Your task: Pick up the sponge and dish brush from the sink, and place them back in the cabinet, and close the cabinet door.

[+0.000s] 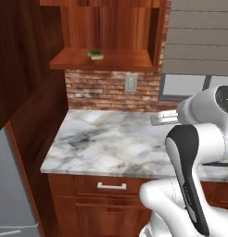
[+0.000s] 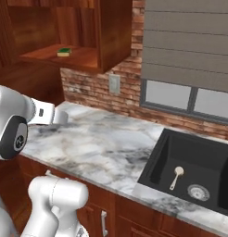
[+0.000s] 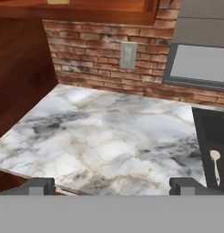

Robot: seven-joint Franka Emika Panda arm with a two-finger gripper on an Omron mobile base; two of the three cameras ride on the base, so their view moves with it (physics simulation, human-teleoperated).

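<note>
1 of 2 items is being seen on the cabinet (image 2: 106, 41) shelf: the sponge (image 2: 64, 52), green side up. The dish brush (image 2: 176, 177), cream with a round pale head, is lying in the sink (image 2: 153, 162). The gripper (image 3: 112, 185), jaws apart and empty, is being held over the marble counter (image 3: 100, 136); a swing toward the sink is being called for next.
</note>
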